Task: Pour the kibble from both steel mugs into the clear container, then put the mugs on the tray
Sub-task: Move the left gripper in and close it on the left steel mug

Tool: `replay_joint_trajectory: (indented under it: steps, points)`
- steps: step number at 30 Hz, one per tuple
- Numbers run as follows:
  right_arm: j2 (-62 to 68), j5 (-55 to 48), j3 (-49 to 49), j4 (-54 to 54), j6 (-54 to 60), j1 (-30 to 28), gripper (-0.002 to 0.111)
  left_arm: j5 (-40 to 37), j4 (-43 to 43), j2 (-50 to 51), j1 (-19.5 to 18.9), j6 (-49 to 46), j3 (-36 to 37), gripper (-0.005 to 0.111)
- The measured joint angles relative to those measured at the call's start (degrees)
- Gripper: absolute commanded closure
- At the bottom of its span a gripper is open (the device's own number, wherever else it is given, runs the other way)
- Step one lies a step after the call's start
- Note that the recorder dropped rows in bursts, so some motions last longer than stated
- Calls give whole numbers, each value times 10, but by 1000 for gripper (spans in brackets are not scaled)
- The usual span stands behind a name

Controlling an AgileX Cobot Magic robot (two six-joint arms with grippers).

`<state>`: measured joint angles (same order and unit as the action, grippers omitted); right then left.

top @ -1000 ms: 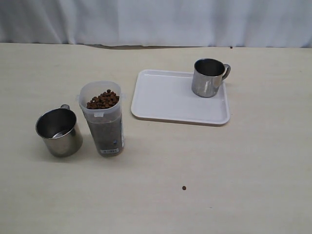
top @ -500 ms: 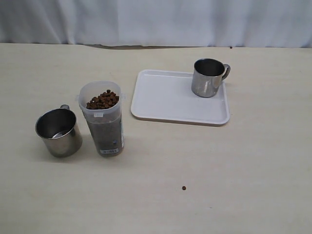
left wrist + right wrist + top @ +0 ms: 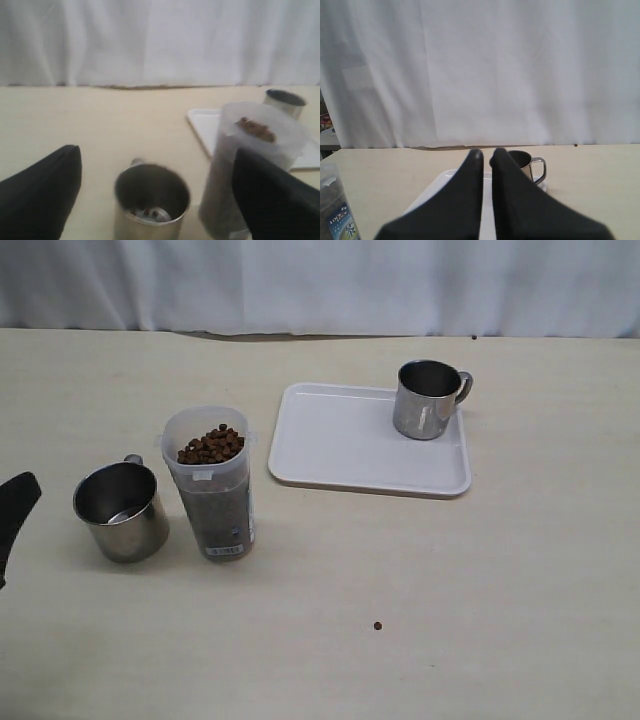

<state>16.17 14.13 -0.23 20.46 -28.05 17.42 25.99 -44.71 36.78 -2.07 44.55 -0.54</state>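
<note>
The clear container (image 3: 210,490) stands left of centre, filled with kibble (image 3: 211,444) heaped at its mouth. One steel mug (image 3: 121,510) stands just left of it, its handle to the far side. In the left wrist view this mug (image 3: 151,200) shows only glints on its bottom. My left gripper (image 3: 155,152) is part open, its fingers short of the mug; one fingertip (image 3: 15,505) shows at the left edge. The other steel mug (image 3: 428,398) stands on the tray (image 3: 340,445), at its far right corner. My right gripper (image 3: 487,152) is shut and empty, facing that mug (image 3: 522,162).
A single stray pellet (image 3: 378,625) lies on the table in front of the tray. A white curtain hangs behind the table's far edge. The container (image 3: 255,150) stands beyond the left mug from my left gripper's finger (image 3: 270,195).
A black finger of my left gripper has come into the exterior view at the left edge, next to the left mug. Mugs, container and tray have not moved.
</note>
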Motion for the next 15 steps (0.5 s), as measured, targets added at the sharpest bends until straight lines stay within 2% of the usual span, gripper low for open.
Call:
replay_joint_trajectory:
  steps: [3, 9, 15]
  points:
    - [0, 0, 0, 0, 0, 0, 103, -52, 19, 36, 0, -11, -11, 46]
    - [0, 0, 0, 0, 0, 0, 103, -49, 12, 139, 0, -7, -14, 46]
    - [0, 0, 0, 0, 0, 0, 103, 4, -78, 235, 0, 41, -14, 46]
